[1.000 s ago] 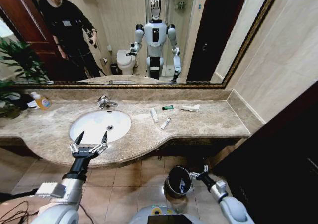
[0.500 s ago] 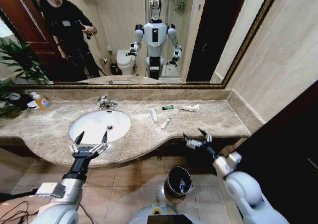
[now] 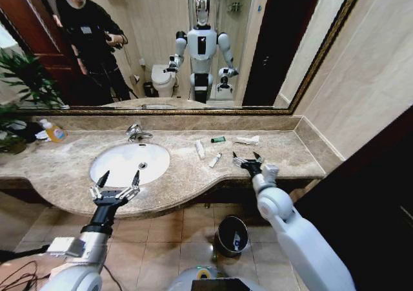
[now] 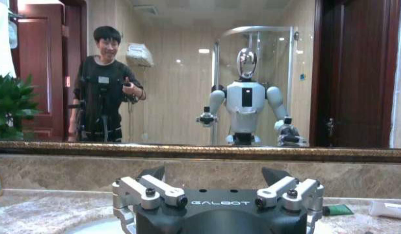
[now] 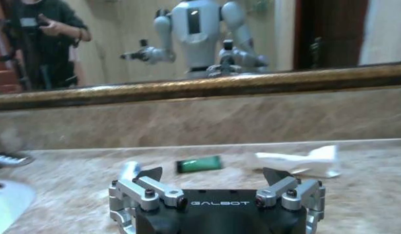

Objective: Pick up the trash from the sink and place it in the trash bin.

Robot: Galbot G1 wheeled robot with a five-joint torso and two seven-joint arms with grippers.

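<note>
The right gripper (image 3: 246, 159) hovers low over the front edge of the marble worktop (image 3: 284, 155), right of the sink (image 3: 129, 162), jaws spread wide and holding nothing. The left gripper (image 3: 116, 182) hangs at the worktop's front edge before the basin, likewise wide open and empty. The trash lies on the worktop between the basin and the right end, none of it visibly in the bowl: a white tube (image 3: 200, 150) and a smaller tube with blue print (image 3: 215, 160) near the basin rim, a dark-green piece (image 3: 218, 139) and a crumpled white wrapper (image 3: 247, 140) toward the back edge. The trash bin (image 3: 231, 235) stands on the floor below the front edge. Judged light throughout; the tubes look smooth and liable to roll, best pinched across the middle; the wrapper is soft and should crush under the fingers. The right wrist view shows the green piece (image 5: 199, 164) and wrapper (image 5: 297, 161) directly ahead of the jaws, well apart; the head view alone shows the bin.
</note>
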